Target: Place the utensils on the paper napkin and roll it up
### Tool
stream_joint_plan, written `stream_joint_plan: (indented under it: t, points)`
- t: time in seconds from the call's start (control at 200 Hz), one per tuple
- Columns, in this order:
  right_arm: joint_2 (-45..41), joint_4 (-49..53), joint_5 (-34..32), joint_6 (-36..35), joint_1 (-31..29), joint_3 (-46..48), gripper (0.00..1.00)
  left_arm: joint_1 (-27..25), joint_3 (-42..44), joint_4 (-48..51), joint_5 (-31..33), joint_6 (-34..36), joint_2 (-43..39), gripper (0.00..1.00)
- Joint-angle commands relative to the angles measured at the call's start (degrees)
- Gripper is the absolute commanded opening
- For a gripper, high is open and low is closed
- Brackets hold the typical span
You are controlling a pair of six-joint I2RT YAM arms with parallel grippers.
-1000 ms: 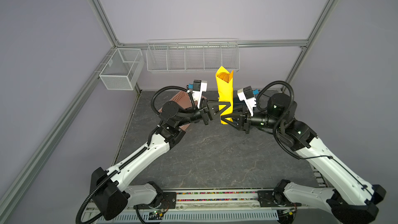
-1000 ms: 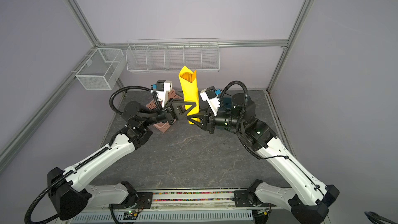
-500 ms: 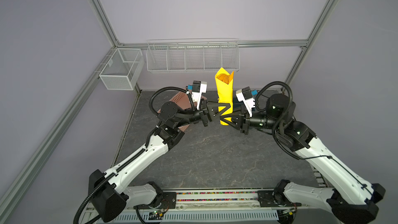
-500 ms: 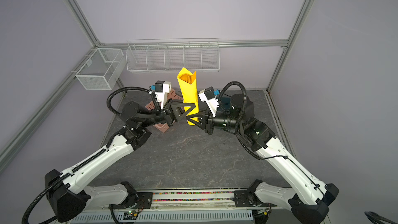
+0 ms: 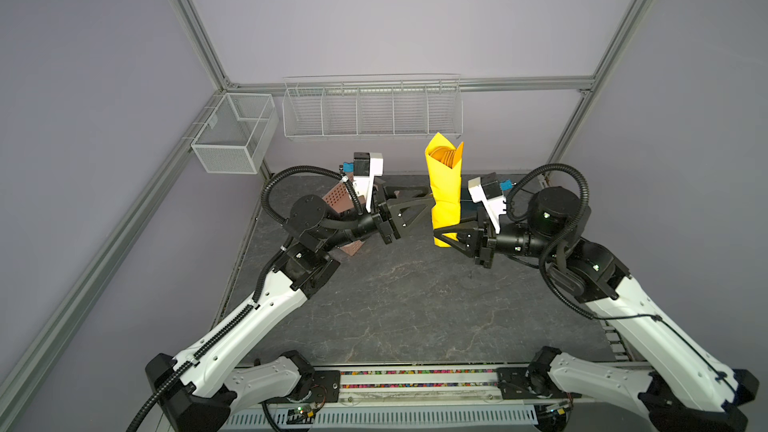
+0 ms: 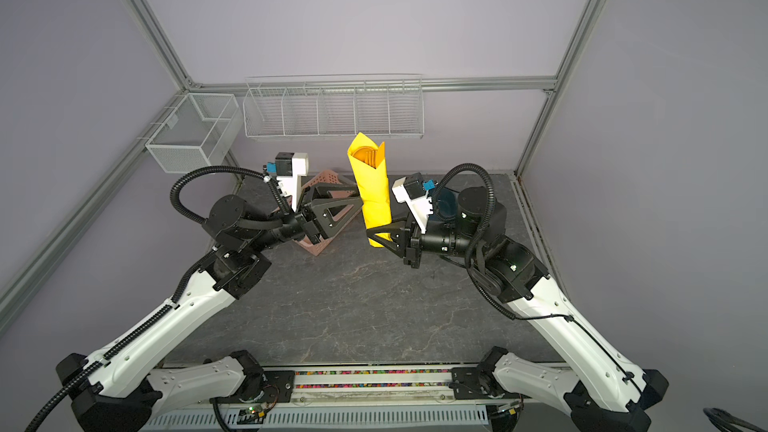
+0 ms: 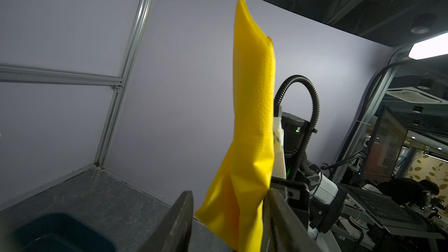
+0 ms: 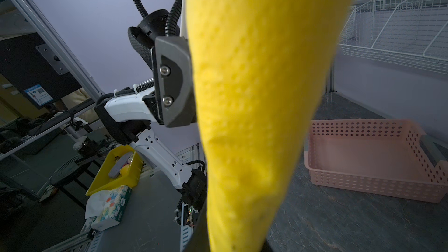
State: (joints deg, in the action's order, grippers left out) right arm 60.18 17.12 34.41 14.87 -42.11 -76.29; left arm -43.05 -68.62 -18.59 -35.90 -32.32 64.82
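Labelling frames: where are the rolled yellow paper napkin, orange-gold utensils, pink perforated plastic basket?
paper napkin (image 5: 446, 184): in a top view, mid-roll.
utensils (image 5: 441, 155): in a top view, exposed tips.
basket (image 8: 363, 183): right wrist view, front wall.

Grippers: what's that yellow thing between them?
The rolled napkin, upright, utensils showing in its open top. Both top views show it: the right gripper grips its lower end, the left gripper stands open beside it.

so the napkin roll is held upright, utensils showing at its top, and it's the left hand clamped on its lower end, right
Not the left: in both top views the right hand is clamped on the lower end of the napkin roll. The left hand stands open beside it higher up. The rest is right.
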Motion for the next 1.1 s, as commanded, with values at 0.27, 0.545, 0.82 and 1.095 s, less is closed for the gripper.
stream_joint_plan:
  t: [0.27,0.545,0.82,1.095]
  points:
    - [-1.21,-3.93,6.54,-0.83,-0.08,1.39,0.13,0.16,-7.62,6.81,-10.74,1.96,1.65,0.66]
    - [-0.86,-4.81,8.73,-0.55,-0.39,1.35,0.13,-0.26,-10.09,8.59,-12.11,1.65,4.72,0.74]
    - [-0.42,-4.13,8.39,-0.64,-0.72,1.26,0.13,-3.00,-10.76,5.20,-17.13,0.36,7.32,0.72]
    - [-0.59,-1.42,4.94,-1.95,-0.86,1.13,0.13,-3.01,-8.67,-1.90,-18.85,-2.91,6.33,0.61]
